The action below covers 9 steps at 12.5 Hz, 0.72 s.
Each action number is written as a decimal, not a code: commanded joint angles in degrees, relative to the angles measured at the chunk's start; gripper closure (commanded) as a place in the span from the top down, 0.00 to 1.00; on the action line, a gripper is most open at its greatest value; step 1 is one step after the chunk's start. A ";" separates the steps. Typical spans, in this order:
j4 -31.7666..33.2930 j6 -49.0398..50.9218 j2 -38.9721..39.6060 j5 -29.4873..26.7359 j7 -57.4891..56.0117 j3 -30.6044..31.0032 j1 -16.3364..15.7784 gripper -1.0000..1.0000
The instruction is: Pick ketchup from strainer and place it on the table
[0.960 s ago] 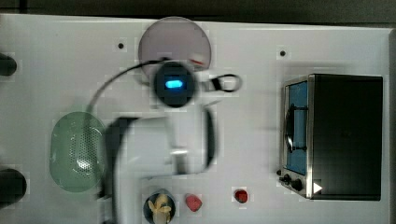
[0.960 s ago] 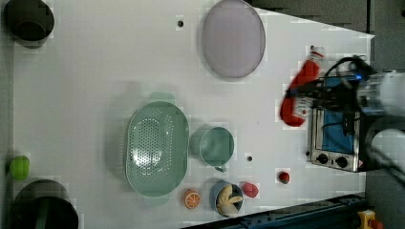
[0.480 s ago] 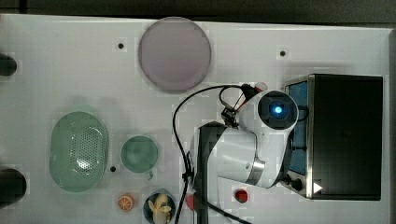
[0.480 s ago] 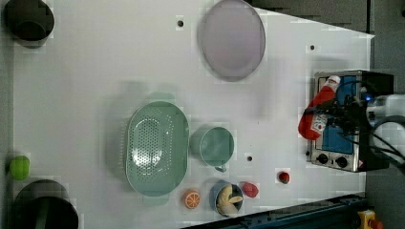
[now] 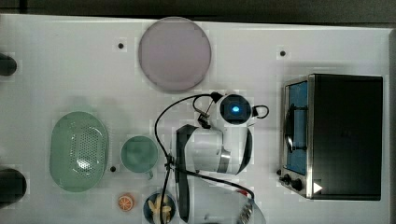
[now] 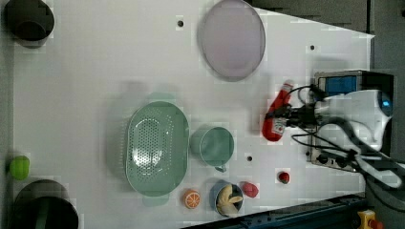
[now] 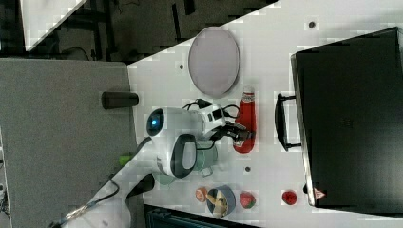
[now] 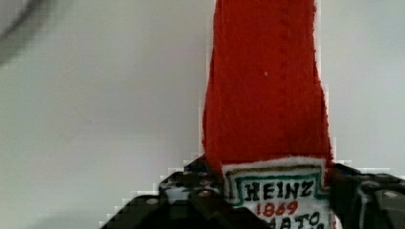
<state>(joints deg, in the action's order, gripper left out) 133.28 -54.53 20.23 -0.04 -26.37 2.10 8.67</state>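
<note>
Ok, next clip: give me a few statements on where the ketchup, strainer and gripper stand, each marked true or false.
1. The gripper is clamped on the ketchup bottle. True.
2. The ketchup bottle lies inside the strainer. False: the strainer holds nothing, and the bottle is in the gripper, over the table near the toaster oven.
3. In the left view, the green cup sits on the strainer's right. True.
4. The lilac plate has a strawberry on it. False: the plate is bare.
</note>
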 commanded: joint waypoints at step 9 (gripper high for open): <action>-5.52 10.51 -12.06 -0.82 3.03 2.09 -0.82 1.00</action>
<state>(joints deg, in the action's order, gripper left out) 132.50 -45.13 12.65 -0.60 -25.93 3.47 7.99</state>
